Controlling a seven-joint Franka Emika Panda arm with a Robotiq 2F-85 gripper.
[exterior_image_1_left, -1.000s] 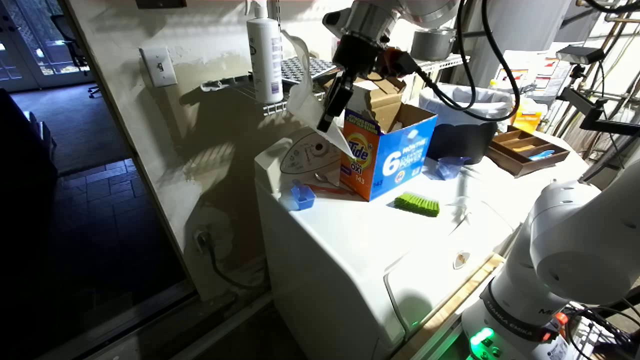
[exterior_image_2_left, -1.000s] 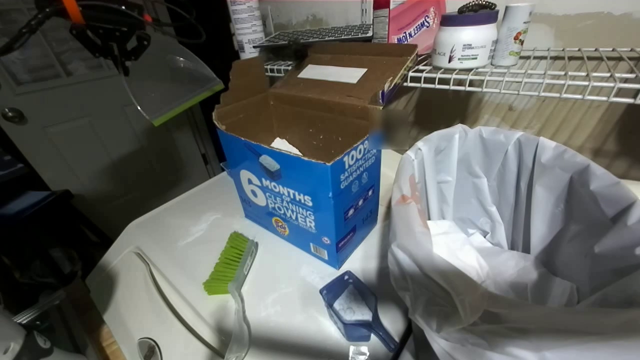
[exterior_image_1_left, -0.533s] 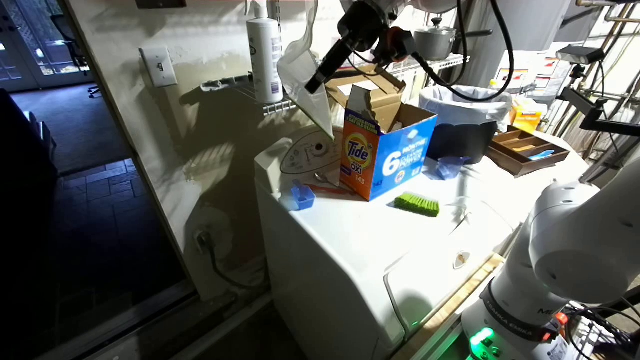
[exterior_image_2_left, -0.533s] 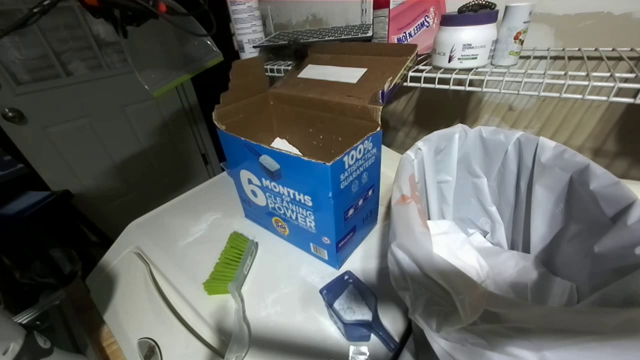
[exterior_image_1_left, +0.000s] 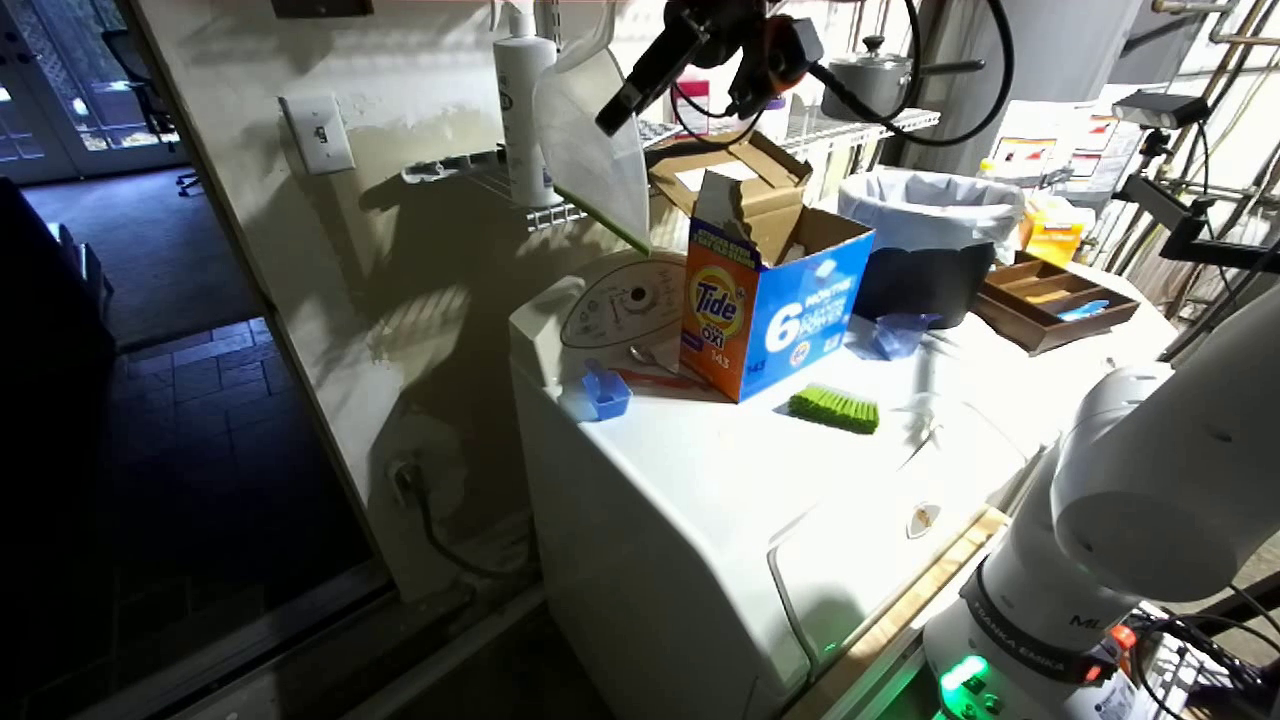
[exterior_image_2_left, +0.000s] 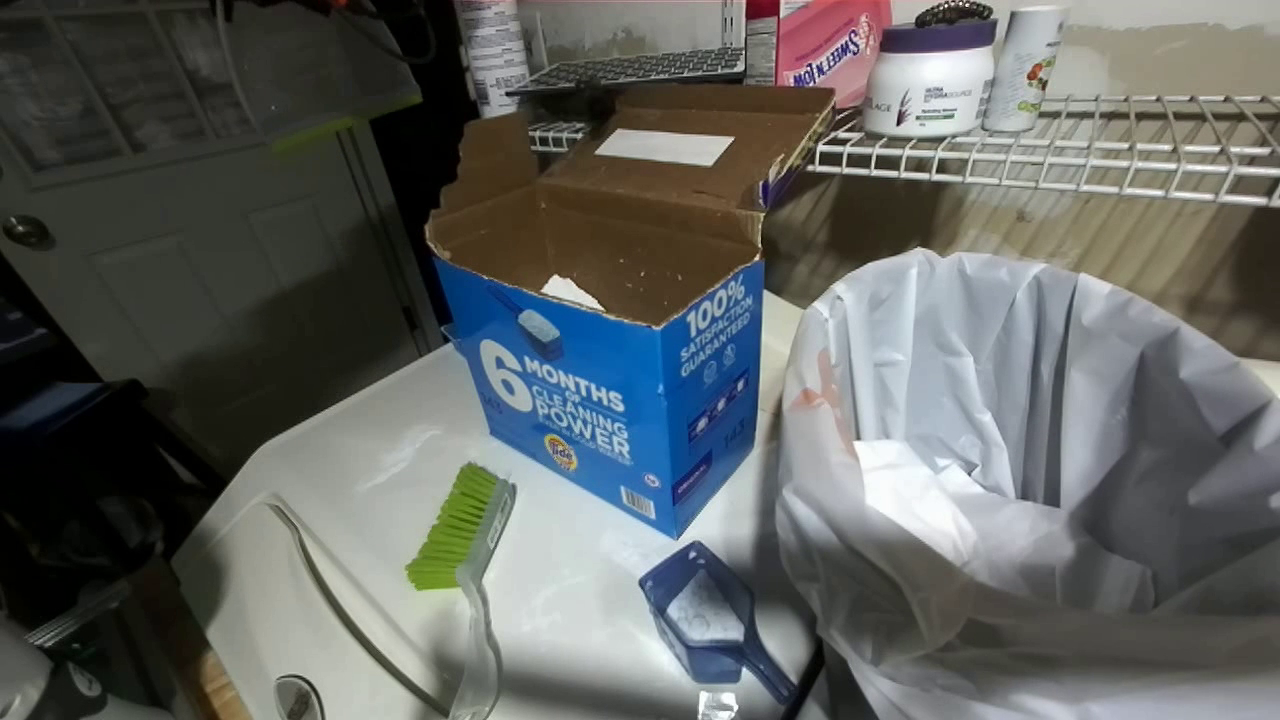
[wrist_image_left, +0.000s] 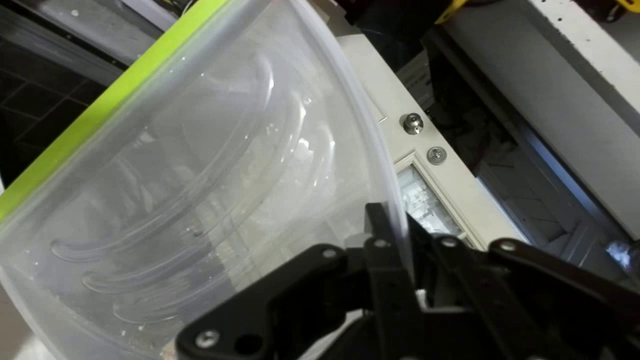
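Place: home laundry corner
Machine: white washer or dryer (exterior_image_1_left: 640, 570), round dial (exterior_image_1_left: 638, 294) on its control panel (exterior_image_1_left: 590, 328)
Detergent: Tide box (exterior_image_1_left: 805, 318) and blue scoop (exterior_image_2_left: 700, 652) on top
Wire shelf (exterior_image_2_left: 1050, 184): household goods, among them a Sweet'N Low box (exterior_image_2_left: 835, 48)
Utilities: large grey tank (exterior_image_1_left: 1040, 50), exposed pipes (exterior_image_1_left: 1245, 38)
Doorway (exterior_image_1_left: 201, 160): tiled floor (exterior_image_1_left: 220, 390) and desk chair (exterior_image_1_left: 152, 112) beyond

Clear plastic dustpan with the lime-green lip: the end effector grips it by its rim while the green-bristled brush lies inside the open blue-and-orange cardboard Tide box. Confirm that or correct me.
Not quite: the green-bristled brush lies outside the open cardboard Tide box, on the white machine top, as both exterior views show. The end effector does grip the clear plastic dustpan by its rim.
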